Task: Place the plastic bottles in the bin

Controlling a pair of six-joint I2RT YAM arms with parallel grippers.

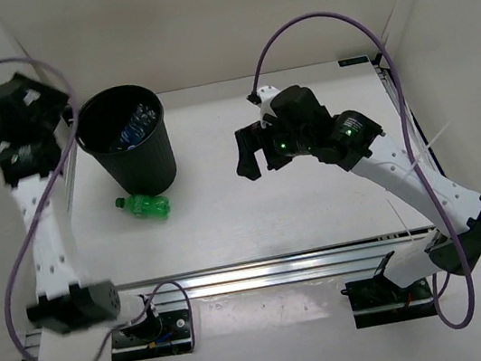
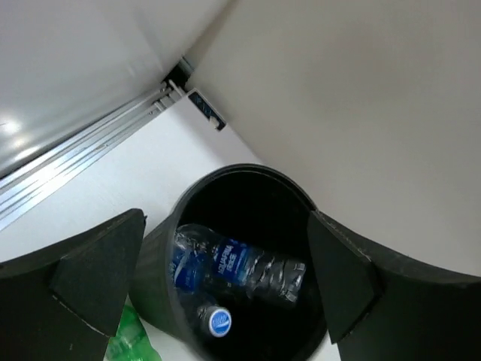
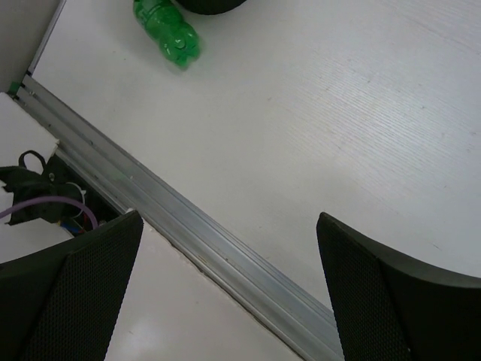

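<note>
Top and wrist views of the bottle-clearing cell. The left gripper [image 2: 225, 252] is spread wide and empty, its two fingers framing the mouth of the bin [image 1: 143, 168] from above. Inside lie clear bottles [image 2: 240, 263] with blue labels; at least two can be made out, and a third cannot be resolved. The right gripper [image 3: 229, 256] is likewise parted with nothing between its fingers, and hangs over the middle of the table [image 1: 318, 205]. The one bottle outside the bin is the green bottle [image 1: 144, 206]. It lies on its side on the table just beside the bin's foot, at the bin's 6 o'clock in the top view; whether it touches the wall cannot be told. Its long axis runs close to the 9–3 line, dipping slightly toward 4. From the right gripper it lies between 8 and 9 o'clock across bare surface. From the left gripper it lies between 4 and 5 o'clock, with the bin in between. The left arm is the one to fetch it, closing across the short axis. The surface is a matt white board edged near the bases by an aluminium rail [image 1: 282, 270]; white panels enclose the cell.
</note>
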